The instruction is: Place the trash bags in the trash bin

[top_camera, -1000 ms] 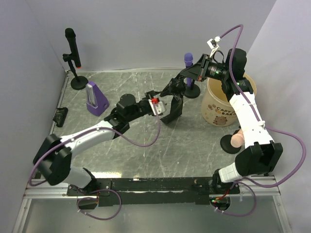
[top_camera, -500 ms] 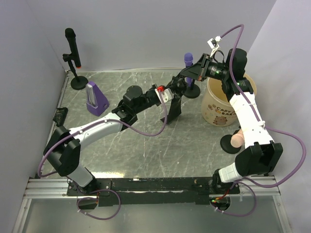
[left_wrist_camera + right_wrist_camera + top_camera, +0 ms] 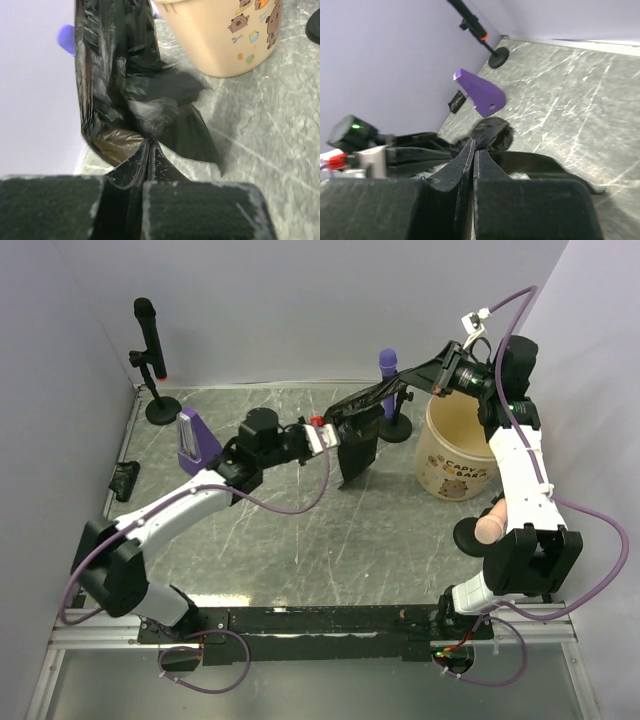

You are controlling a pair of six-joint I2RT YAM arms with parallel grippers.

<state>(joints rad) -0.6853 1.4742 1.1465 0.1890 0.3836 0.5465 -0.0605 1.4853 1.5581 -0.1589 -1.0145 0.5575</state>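
Over the middle of the counter (image 3: 300, 540), the left claw (image 3: 335, 434) is clamped on the near end of a black trash bag (image 3: 356, 455), whose loose film droops below. Farther back, the right claw (image 3: 402, 376) is pinched shut on the bag's other end. The trash bin (image 3: 448, 468) stands just beside the bag, by the counter's right edge.

Your right gripper (image 3: 472, 146) has its jaws pressed together on a bunched fold of the black trash bag (image 3: 492, 134). Farther off you see a purple metronome (image 3: 481, 94) and a microphone stand (image 3: 493, 54) on the marbled table (image 3: 570, 95).
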